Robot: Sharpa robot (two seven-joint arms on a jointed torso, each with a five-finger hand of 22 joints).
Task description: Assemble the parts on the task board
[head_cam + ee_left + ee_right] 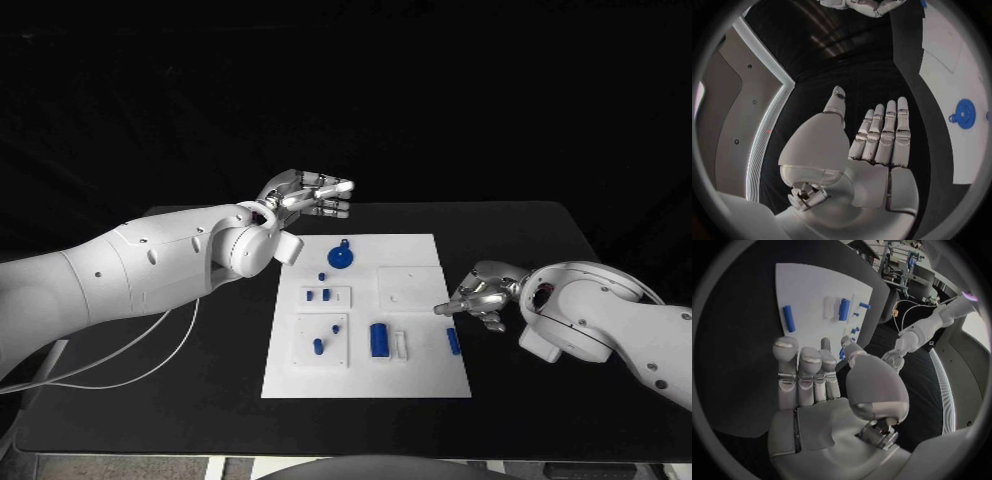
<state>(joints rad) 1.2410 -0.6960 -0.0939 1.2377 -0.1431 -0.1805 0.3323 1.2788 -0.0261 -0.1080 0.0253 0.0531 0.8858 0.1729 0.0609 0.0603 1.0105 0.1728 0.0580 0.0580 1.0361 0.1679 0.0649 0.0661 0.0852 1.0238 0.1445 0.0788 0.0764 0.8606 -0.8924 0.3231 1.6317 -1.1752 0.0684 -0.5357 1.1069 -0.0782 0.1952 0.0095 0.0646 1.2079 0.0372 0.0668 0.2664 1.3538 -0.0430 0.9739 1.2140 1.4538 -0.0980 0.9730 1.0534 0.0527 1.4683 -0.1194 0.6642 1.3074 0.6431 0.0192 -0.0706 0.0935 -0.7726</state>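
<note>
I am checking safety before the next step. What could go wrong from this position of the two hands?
The right hand is open at the task board's right edge, close to the loose blue bar; a careless reach may knock it off the board. The left hand is open beyond the far corner, with its arm raised above the table, left of the round blue part; a sweep back may brush it or shift the board.

The head camera looks steeply down from above onto the black matte surface (173, 400), taking in the whole flat white rectangular task board (418, 250). Each wrist camera sits close behind its own silver hand, looking along the palm. All three views share the board.
</note>
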